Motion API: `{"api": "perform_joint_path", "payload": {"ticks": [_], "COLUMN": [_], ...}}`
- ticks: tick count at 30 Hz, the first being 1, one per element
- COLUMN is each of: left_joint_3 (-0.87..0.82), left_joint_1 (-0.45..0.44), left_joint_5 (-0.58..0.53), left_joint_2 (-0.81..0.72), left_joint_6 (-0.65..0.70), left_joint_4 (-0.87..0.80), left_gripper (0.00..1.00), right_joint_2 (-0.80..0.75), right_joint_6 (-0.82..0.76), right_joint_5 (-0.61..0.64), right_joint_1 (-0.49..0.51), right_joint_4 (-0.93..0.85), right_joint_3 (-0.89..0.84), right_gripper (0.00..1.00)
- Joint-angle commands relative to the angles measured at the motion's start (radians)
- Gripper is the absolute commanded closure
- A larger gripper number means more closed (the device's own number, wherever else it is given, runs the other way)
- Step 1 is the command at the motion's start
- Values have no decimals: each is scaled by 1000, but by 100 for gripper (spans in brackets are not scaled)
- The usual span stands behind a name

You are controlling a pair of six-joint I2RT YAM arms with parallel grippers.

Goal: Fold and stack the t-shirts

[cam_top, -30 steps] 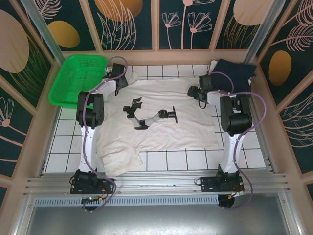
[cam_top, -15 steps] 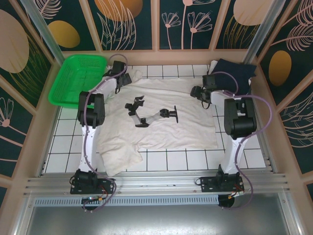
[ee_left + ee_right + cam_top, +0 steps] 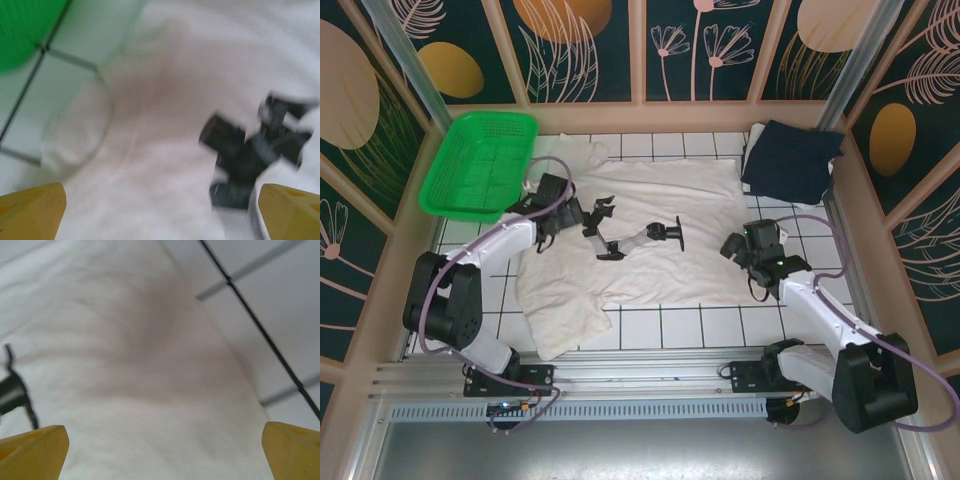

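Now that both arms are drawn back from the far edge, the left gripper is placed at 10 o'clock and the right gripper at 3 o'clock on the cream t-shirt, each with jaws spread wide and nothing held. The cream shirt is left spread flat at table centre, while the navy t-shirt is seen folded at 2 o'clock. A fresh grasp is judged necessary before folding.
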Motion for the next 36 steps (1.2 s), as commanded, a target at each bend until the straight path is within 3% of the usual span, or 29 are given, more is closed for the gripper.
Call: {"api": "perform_joint_path", "payload": {"ticks": [1,5,8,10,15,19,26,33,36], "left_joint_3": [-109,-190,-243,-251,-275,-339,-393,-444,-461], "left_joint_1": [-64,-160,-181,-200,-246,-258,-314,-353,-364], "left_joint_5": [-64,-48,35,22,-50,-51,-51,-63,-48], "left_joint_2": [-68,-152,-176,-176,-236,-331,-375,-506,-514], "left_joint_6": [-158,-268,-266,-271,-327,-366,-418,-498,-500], "left_joint_4": [-152,-201,-152,-172,-242,-249,-318,-368,-368], "left_gripper": [1,1,2,2,1,2,2,2,2], "right_joint_2": [15,97,128,129,47,0,-179,-159,-182], "right_joint_6": [264,267,206,216,215,74,-7,2,-10], "right_joint_5": [131,122,66,67,67,-134,-243,-139,-199], "right_joint_1": [2,1,0,0,-16,-72,-13,-11,-10], "right_joint_4": [-262,-333,-262,-253,-257,-221,-37,-145,-104], "right_joint_3": [31,60,35,34,38,46,-36,-1,-18], "right_gripper": [1,1,1,1,1,1,1,1,1]}}
